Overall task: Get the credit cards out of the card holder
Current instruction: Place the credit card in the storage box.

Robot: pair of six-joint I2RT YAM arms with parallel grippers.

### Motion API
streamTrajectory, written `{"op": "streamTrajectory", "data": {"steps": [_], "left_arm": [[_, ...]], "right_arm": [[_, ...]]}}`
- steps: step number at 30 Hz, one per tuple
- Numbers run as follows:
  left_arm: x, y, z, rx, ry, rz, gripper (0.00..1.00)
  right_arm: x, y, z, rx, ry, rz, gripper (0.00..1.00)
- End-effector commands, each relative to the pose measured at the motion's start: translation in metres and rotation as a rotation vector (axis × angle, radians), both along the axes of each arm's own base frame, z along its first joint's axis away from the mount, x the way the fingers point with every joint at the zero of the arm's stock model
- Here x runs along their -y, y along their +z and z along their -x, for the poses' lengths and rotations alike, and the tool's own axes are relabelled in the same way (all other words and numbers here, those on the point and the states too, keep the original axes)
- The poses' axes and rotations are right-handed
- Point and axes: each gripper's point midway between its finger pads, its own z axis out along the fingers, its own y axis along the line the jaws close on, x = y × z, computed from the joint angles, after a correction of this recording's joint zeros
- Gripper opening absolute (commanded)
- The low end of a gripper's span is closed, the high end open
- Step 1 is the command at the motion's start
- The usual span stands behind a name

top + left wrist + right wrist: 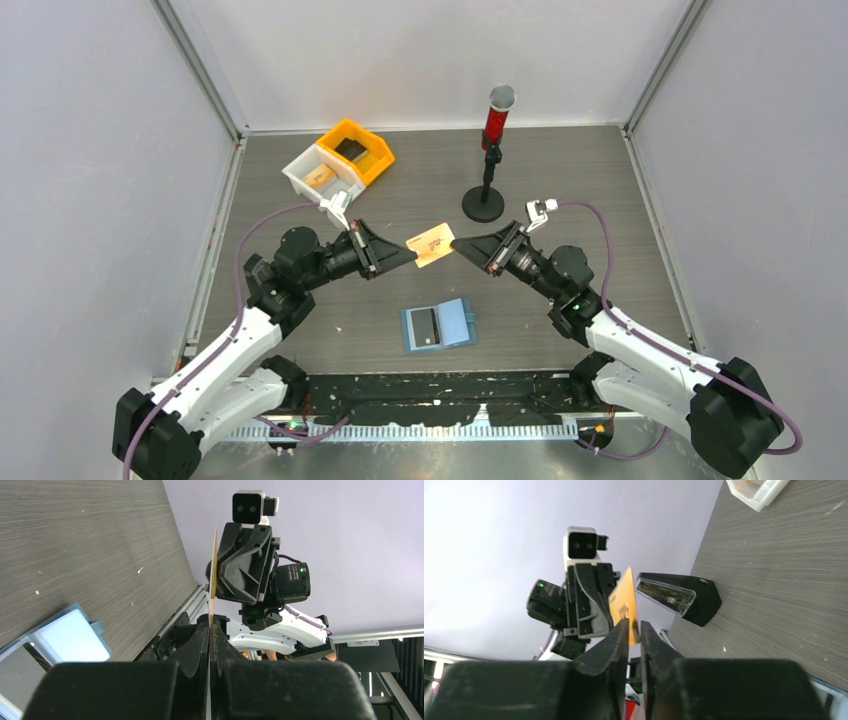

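First, at the far left of the table (560, 190), a white bin (312, 172) and an orange bin (365, 152) sit touching. Something tan lies in the white one and something dark in the orange one.

The left gripper (408, 259) points right, held above the table. Its fingers are pressed together on the left edge of the orange card (433, 246), and the left wrist view shows the card edge-on in that pinch.

The card hangs in the air between the two arms. Below it, nearer the bases, the blue wallet (457, 322) lies open and flat, with the dark card (424, 326) on its left half.

The right gripper (460, 247) meets the orange card's right edge. Its fingers stand a slit apart with the card between them, but I cannot tell whether they grip it.

A black stand (486, 203) with a red top stands behind, to the right.
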Motion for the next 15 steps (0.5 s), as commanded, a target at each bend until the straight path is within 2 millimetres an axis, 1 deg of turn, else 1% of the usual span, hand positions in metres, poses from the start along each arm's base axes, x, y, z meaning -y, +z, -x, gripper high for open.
{"op": "streamTrajectory", "data": {"steps": [1,2,3,4,5,6,7,8,9,11,12,15], "left_arm": [[-0.003,0.024,-0.01,0.073,0.04,-0.016,0.0],[-0.005,0.023,-0.013,0.068,0.047,-0.041,0.0],[-0.008,0.022,-0.016,0.062,0.056,-0.069,0.0],[-0.012,0.02,-0.02,0.052,0.069,-0.097,0.0],[-0.016,0.018,-0.023,0.044,0.077,-0.127,0.0],[-0.021,0.017,-0.027,0.048,0.087,-0.154,0.0],[-0.027,0.017,-0.032,0.044,0.104,-0.176,0.0],[-0.033,0.015,-0.038,0.035,0.123,-0.2,0.0],[-0.041,0.014,-0.045,0.025,0.146,-0.222,0.0],[-0.055,0.008,-0.06,-0.008,0.18,-0.262,0.0],[-0.062,0.012,-0.068,-0.011,0.196,-0.276,0.0],[-0.088,0.004,-0.093,-0.075,0.247,-0.345,0.0]], "right_arm": [[0.002,0.004,0.008,0.049,0.015,-0.012,0.31],[0.004,0.006,0.01,0.065,0.015,-0.011,0.36],[0.005,0.002,0.011,0.06,0.013,0.001,0.46],[0.007,0.003,0.014,0.077,0.01,0.006,0.52],[0.009,0.004,0.016,0.082,0.008,0.012,0.63],[0.01,0.003,0.018,0.094,0.007,0.025,0.68],[0.012,0.003,0.02,0.097,0.009,0.035,0.79],[0.013,0.001,0.022,0.106,0.009,0.049,0.86],[0.015,0.0,0.025,0.113,0.011,0.065,0.99],[0.017,-0.003,0.029,0.12,0.015,0.09,0.96],[0.018,-0.005,0.03,0.123,0.018,0.098,0.96],[0.022,-0.008,0.037,0.135,0.022,0.122,0.95]]}}
